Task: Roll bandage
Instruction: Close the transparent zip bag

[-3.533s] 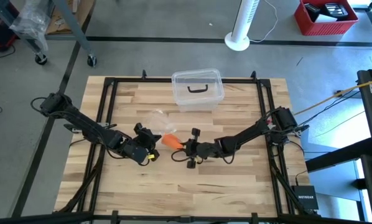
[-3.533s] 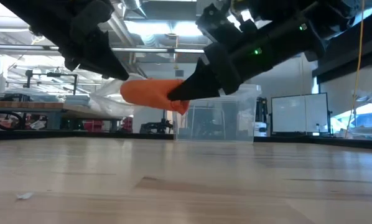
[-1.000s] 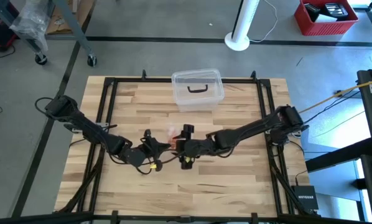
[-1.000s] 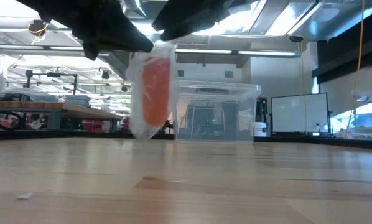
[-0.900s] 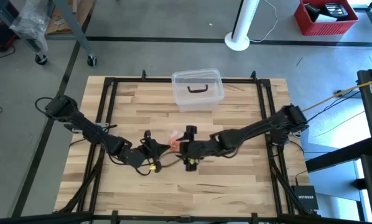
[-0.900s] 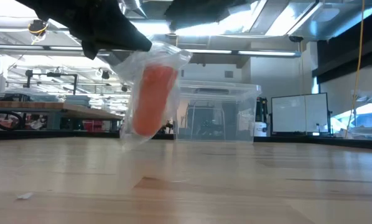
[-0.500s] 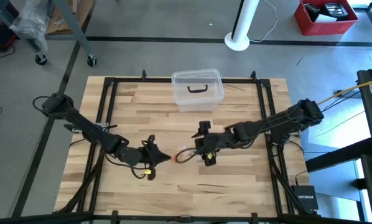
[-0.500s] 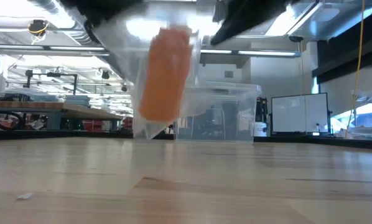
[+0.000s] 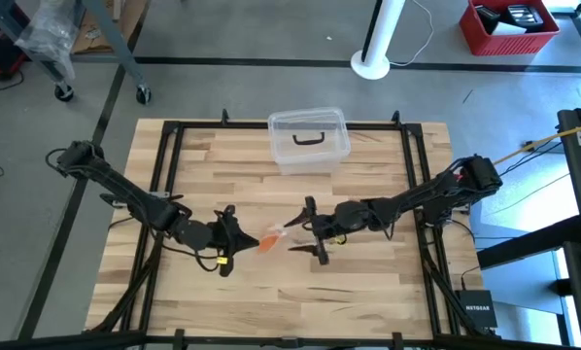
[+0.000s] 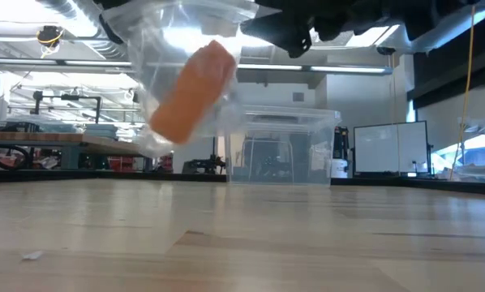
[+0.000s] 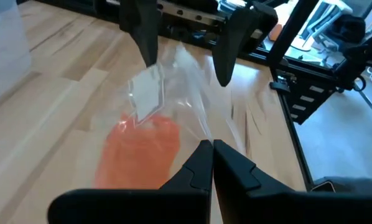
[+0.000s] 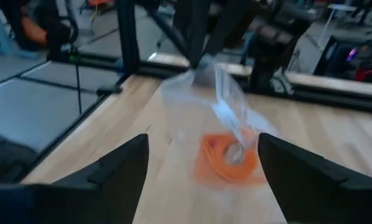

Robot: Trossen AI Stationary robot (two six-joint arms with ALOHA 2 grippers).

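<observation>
Hanging bagged: bandage roll (image 10: 192,93), soft, light, in slippery clear wrapper (image 10: 157,73). Left gripper (image 11: 209,163) pinches wrapper edge; right gripper (image 12: 201,163) fingers apart.

Bright overhead strip lights w/ glare in low view; motion blur in both wrist views.

A robotics lab or workshop: a butcher-block wooden table (image 9: 368,282) in a black metal frame (image 9: 169,146) on grey concrete floor (image 9: 242,87), with workbenches (image 10: 56,142) and monitor screens (image 10: 388,150) under ceiling strip lights (image 10: 324,69).
</observation>
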